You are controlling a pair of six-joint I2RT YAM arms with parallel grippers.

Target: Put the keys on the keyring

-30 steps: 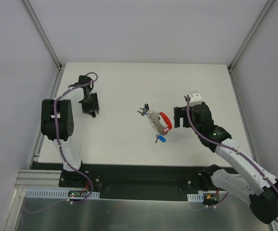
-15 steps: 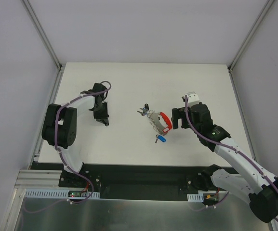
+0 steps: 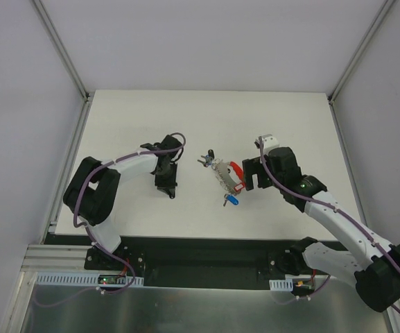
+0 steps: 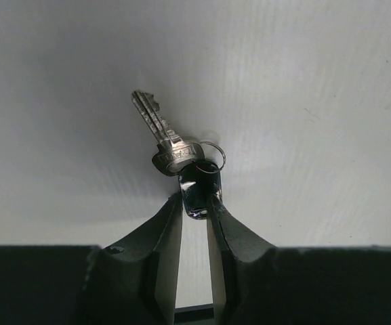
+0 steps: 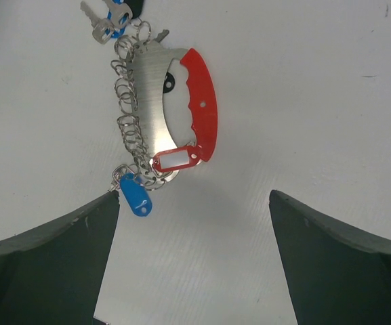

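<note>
Left end effector [image 4: 196, 202] grips a key [image 4: 171, 150]; right end effector [image 5: 195, 220] gapes over keyring [image 5: 156, 101]. Next: carry key toward three o'clock.

At the bottom centre of the frame the left end effector [image 4: 196, 203] pinches a black plastic head [image 4: 199, 188] between its two dark fingers [image 4: 165, 230]. From that head a silvery key [image 4: 160, 132] slants toward the upper left, its toothed blade tip highest. A small ring [image 4: 215, 150] shows just right of the key's stamped shoulder. The blurred white tabletop [image 4: 317, 101] fills the background.
</note>
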